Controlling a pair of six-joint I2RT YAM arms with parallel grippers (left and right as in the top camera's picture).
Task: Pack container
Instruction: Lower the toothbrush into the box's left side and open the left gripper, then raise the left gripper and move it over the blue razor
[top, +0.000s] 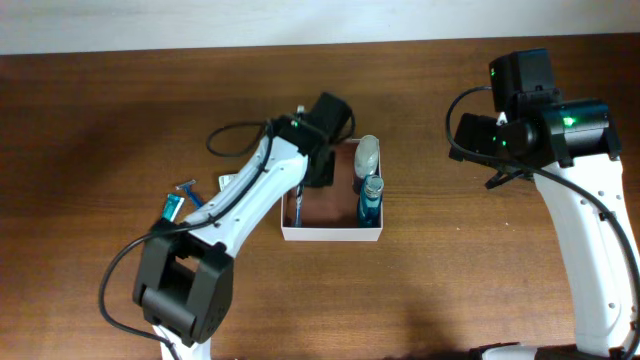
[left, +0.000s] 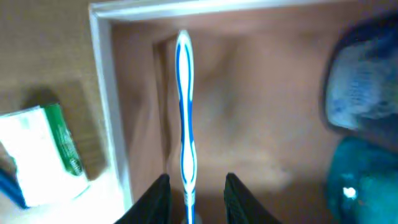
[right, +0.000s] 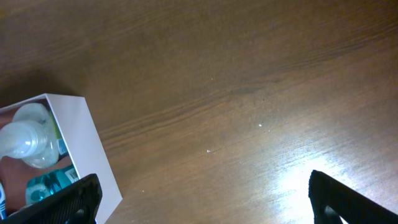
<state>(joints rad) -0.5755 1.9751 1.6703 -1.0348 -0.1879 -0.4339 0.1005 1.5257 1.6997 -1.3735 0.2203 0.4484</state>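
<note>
The container is a shallow white-walled box with a reddish-brown floor, mid-table. A blue-and-white toothbrush has just been let go above its floor along the left wall. My left gripper hovers over the handle end, open, with a gap on each side of the handle. From overhead the left gripper sits over the box's back left part. A clear bottle and a blue bottle stand along the right side. My right gripper is wide open over bare table, right of the container.
A white-and-green carton lies on the table just left of the box. More small toiletries, including a razor and a green-capped item, lie farther left. A black cable loops behind the left arm.
</note>
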